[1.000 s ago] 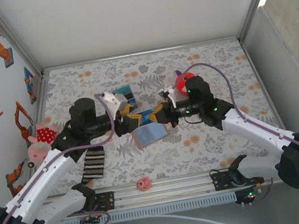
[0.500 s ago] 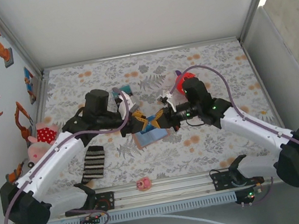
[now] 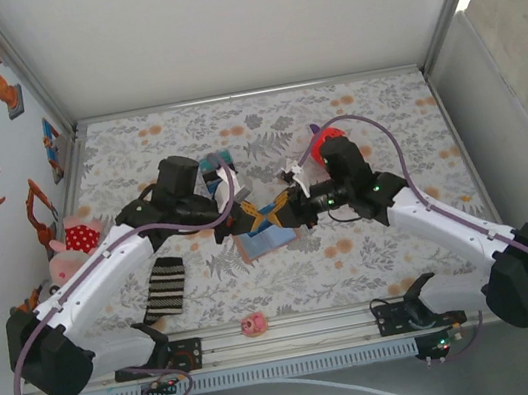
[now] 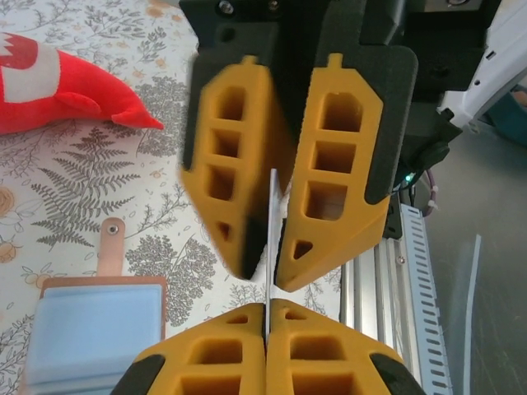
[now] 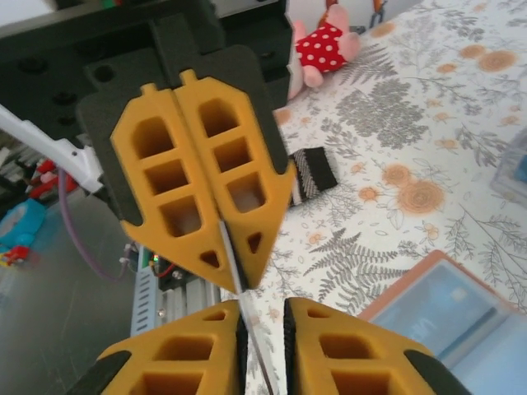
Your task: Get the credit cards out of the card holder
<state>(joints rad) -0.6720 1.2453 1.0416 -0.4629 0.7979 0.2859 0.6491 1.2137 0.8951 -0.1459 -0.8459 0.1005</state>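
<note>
A thin credit card (image 4: pixel 269 239) hangs edge-on in the air between my two grippers, which meet tip to tip above the table's middle. My left gripper (image 4: pixel 268 306) (image 3: pixel 250 218) is shut on one end of the card. My right gripper (image 5: pixel 262 306) (image 3: pixel 282 212) stands slightly open around the other end; the card (image 5: pixel 240 276) leans on one pad with a gap to the other. The card holder (image 3: pixel 263 241) lies open flat on the cloth just below them, blue faces up, tan rim showing (image 4: pixel 90 329) (image 5: pixel 461 317).
A black-and-white striped sock (image 3: pixel 165 287) lies near left. A doll in a red dotted dress (image 3: pixel 73 239) sits at the left wall and a red plush (image 3: pixel 320 140) behind the right arm. A small pink toy (image 3: pixel 254 324) lies by the front rail.
My left arm swung right to meet the right gripper and its jaws closed on the card. The right jaws, which were shut on the card, have parted a little.
</note>
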